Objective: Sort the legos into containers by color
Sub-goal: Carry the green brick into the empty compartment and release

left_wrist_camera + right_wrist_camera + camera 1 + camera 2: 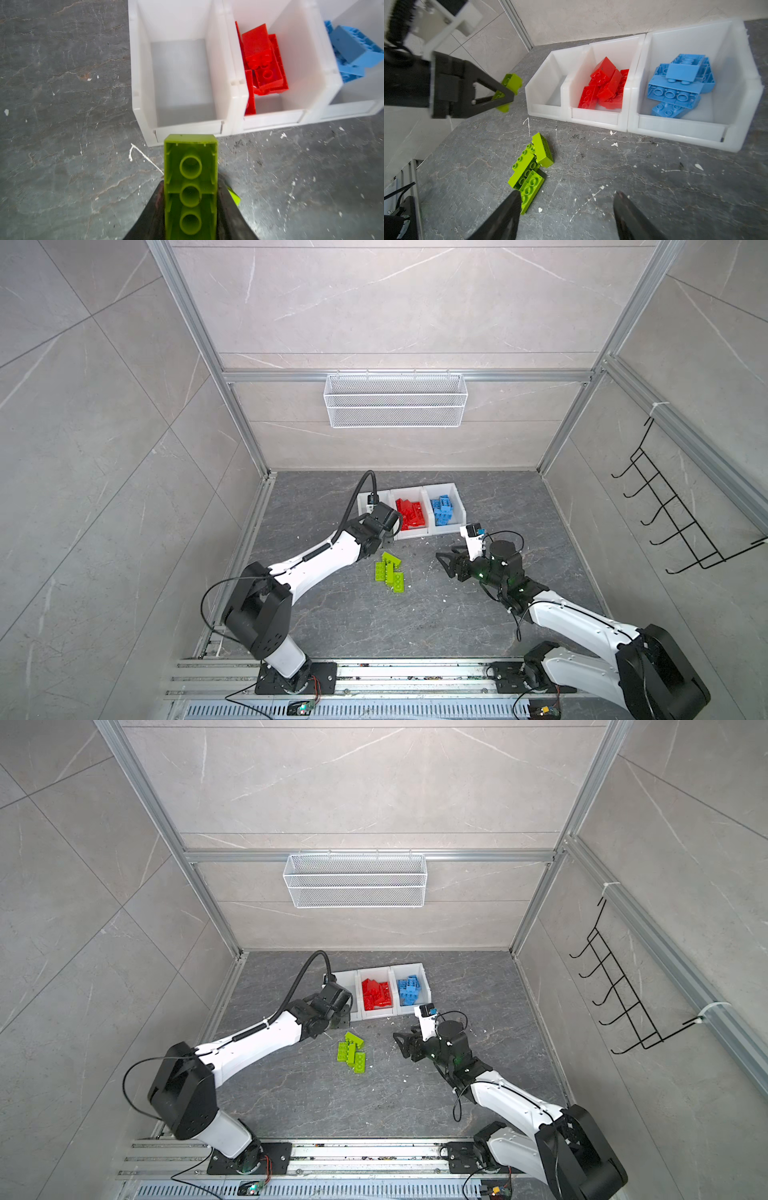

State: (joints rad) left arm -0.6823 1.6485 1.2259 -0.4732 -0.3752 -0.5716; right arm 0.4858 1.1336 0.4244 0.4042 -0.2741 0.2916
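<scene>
Legos (390, 572) of lime green lie loose on the counter (415, 626) in both top views, four by my count, near the three joined containers (411, 533); the left arm (324, 560) covers much of the leftmost one. Left wrist view: the left pincer (191, 181) clamps a fifth green brick (190, 149), its near end cut off. Right wrist view: the right pincer (568, 195) gapes wide, gripping nothing; red legos (606, 87) and blue legos (679, 97), each in their own container, overlap too much to count.

bins (411, 534) sit at twelve o'clock from the loose bricks (390, 574); other bricks (410, 513) lie in the middle and right bins.
</scene>
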